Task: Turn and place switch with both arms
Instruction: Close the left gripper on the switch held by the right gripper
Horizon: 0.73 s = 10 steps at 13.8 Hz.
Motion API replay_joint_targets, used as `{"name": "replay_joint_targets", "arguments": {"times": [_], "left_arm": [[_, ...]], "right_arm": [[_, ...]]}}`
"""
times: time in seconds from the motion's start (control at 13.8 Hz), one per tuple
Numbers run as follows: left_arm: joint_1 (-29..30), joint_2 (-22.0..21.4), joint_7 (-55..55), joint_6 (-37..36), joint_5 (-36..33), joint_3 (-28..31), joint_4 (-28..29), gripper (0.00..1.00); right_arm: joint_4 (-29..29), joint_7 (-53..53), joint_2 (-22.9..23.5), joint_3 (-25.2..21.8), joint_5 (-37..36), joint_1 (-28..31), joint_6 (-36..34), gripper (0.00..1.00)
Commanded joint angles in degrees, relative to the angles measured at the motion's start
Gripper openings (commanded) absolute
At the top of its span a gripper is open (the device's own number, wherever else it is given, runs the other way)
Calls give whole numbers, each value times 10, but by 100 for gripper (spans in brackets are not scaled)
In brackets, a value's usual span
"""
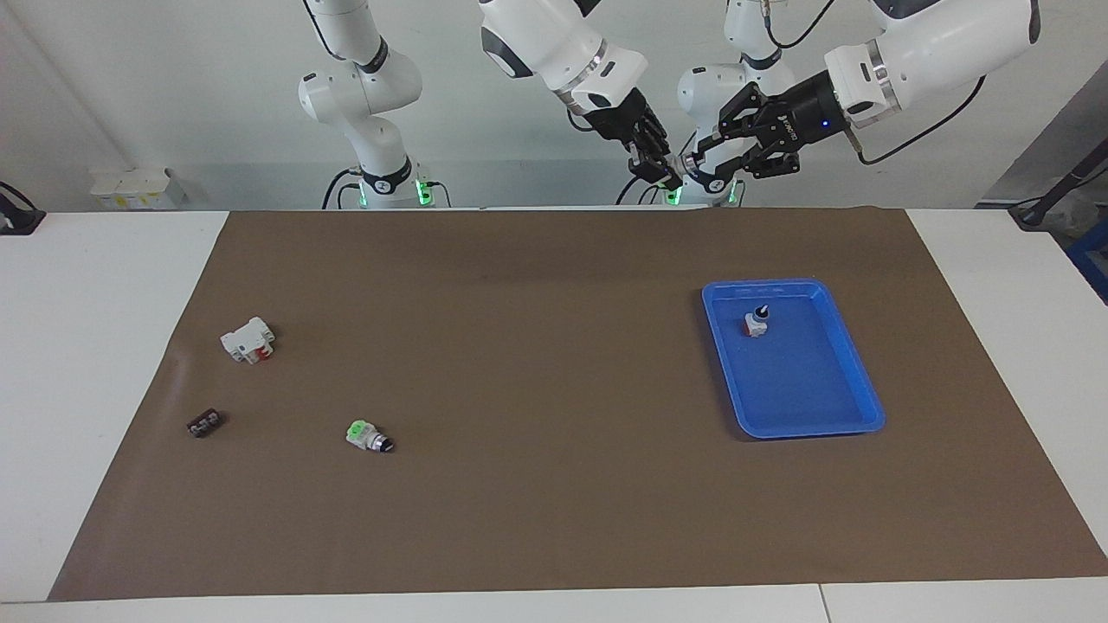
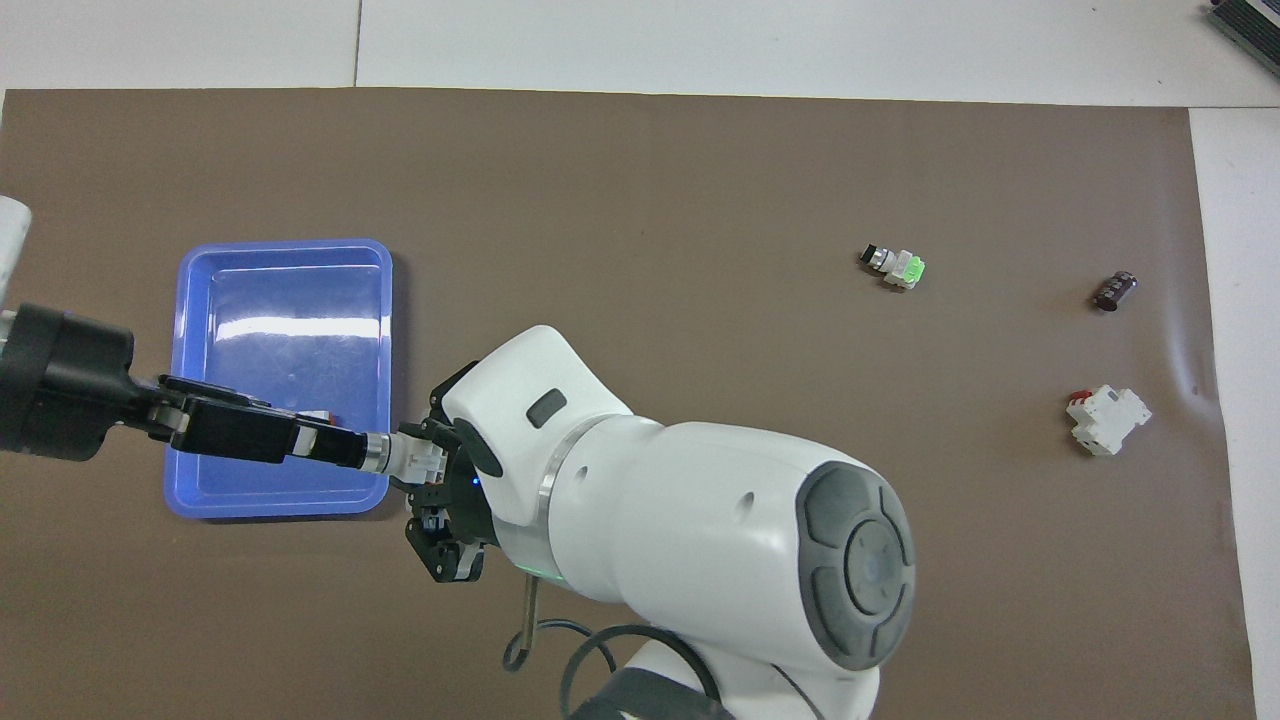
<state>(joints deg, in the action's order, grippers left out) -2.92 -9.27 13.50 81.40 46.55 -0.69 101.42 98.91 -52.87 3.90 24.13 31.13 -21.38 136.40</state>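
Note:
The switch, with a whitish block, silver collar and black knob tip, is held in the air by my right gripper, above the mat's edge nearest the robots. My right gripper is shut on its whitish block end; it also shows in the overhead view. My left gripper is half open at the knob end and also shows in the overhead view. The switch lies roughly level between them.
A blue tray toward the left arm's end holds a red-based, black-knobbed switch; the tray also shows in the overhead view. Toward the right arm's end lie a bright green switch, a white breaker and a small dark block.

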Motion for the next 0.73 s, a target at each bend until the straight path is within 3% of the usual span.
{"name": "replay_joint_targets", "arguments": {"times": [0.0,0.15,0.29,0.44,0.65], "left_arm": [[-3,-39,10,17,29,5,55,41],[-2,-55,9,17,33,5,78,40],[-1,-59,8,33,36,6,83,29],[-1,-60,6,50,43,5,84,25],[-3,-61,5,71,43,5,84,25]], "right_arm": [[-10,15,9,2,-9,-1,7,0],[-9,14,9,1,-9,0,7,0],[-10,14,9,1,-9,1,8,0],[-11,15,9,1,-9,1,8,0],[-11,13,9,1,-9,2,7,0]]}}
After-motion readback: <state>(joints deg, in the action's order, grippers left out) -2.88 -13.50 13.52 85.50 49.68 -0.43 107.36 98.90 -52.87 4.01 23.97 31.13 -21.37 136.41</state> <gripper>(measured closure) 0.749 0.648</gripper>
